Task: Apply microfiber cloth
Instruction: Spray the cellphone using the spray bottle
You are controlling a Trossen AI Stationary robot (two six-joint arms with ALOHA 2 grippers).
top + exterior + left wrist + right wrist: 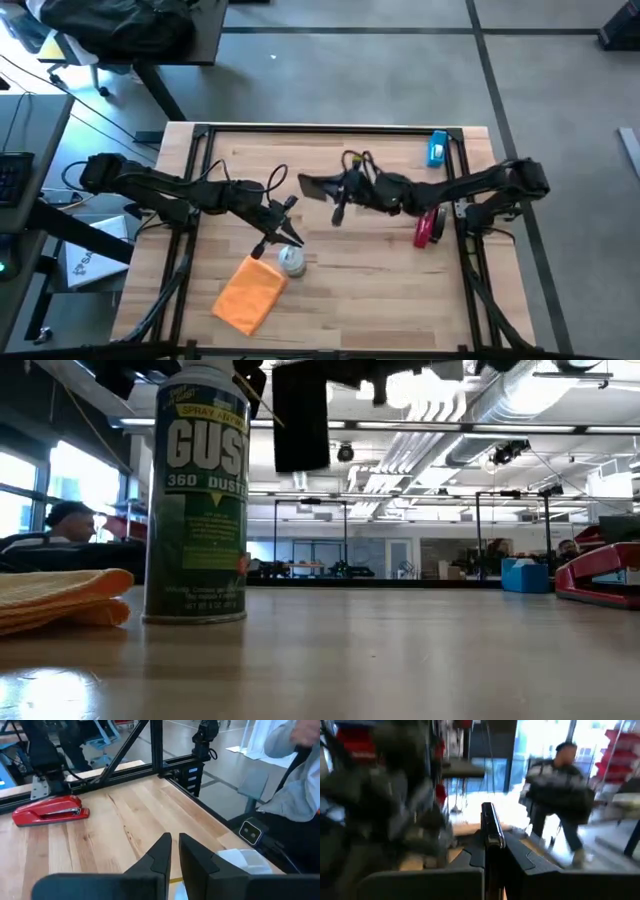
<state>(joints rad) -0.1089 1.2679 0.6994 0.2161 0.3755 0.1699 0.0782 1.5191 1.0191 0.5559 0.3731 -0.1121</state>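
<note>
the right gripper (337, 200) hangs over the middle of the table (400, 290), its fingers clamped on the black phone (318, 185), which it holds up in the air. in the right wrist view the phone (490, 827) stands edge-on between the two fingers, and in the low view it shows as a dark slab (300, 415) well above the tabletop. the orange cloth (252, 290) lies folded flat on the table near the front edge, on the left arm's side, touched by neither arm. just beside it stands a spray can (291, 261), upright; in the low view the can (196, 495) stands right next to the cloth (60, 600).

the left gripper (268, 243) hovers close to the can and just above the near corner of the cloth. its fingers (160, 852) are nearly together with only a thin gap, and they hold nothing. a red stapler (428, 227) and a small blue box (437, 148) rest on the right side, away from the work.

the step in hand looks like getting hold of the cloth while the phone is kept raised. the next move probably calls for the left gripper to spread its fingers, drop onto the cloth without knocking the can, pinch the fabric and carry it up to the phone.
</note>
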